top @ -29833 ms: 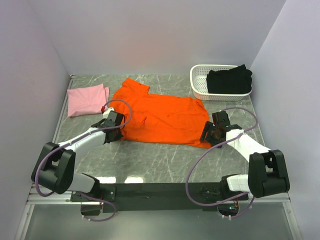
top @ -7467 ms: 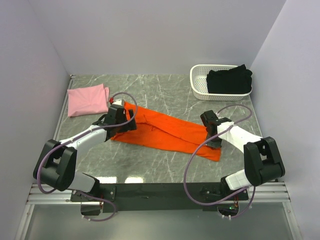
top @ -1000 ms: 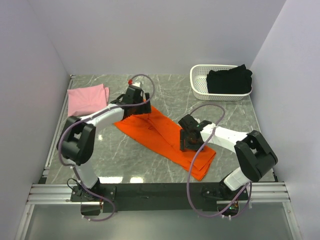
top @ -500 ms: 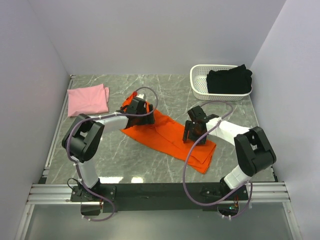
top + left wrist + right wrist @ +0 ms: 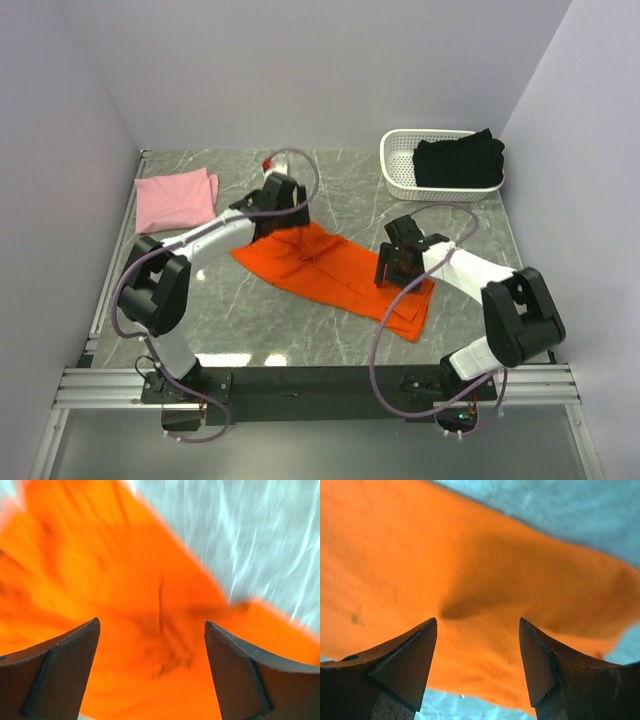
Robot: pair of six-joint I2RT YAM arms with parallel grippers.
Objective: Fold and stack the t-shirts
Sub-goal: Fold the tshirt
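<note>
The orange t-shirt [image 5: 335, 272] lies folded into a long band, slanting from mid-table down to the right. My left gripper [image 5: 283, 218] hovers over its upper left end, open, with only orange cloth [image 5: 150, 580] under the fingers [image 5: 65, 670]. Over the band's right part, my right gripper [image 5: 393, 272] is open too, above the cloth [image 5: 470, 565] near its edge, holding nothing. The pink t-shirt [image 5: 176, 200] lies folded at the far left. The black t-shirt [image 5: 458, 160] sits bunched in the white basket [image 5: 400, 170].
The white slotted basket stands at the back right corner. Walls close in the table on the left, back and right. Bare grey marble table top [image 5: 250, 310] shows in front of the orange band and behind it [image 5: 340, 185].
My right gripper has moved slightly left along the orange band, away from its lower end. My left gripper rose over the upper end and opened wide. The band shifted slightly.
</note>
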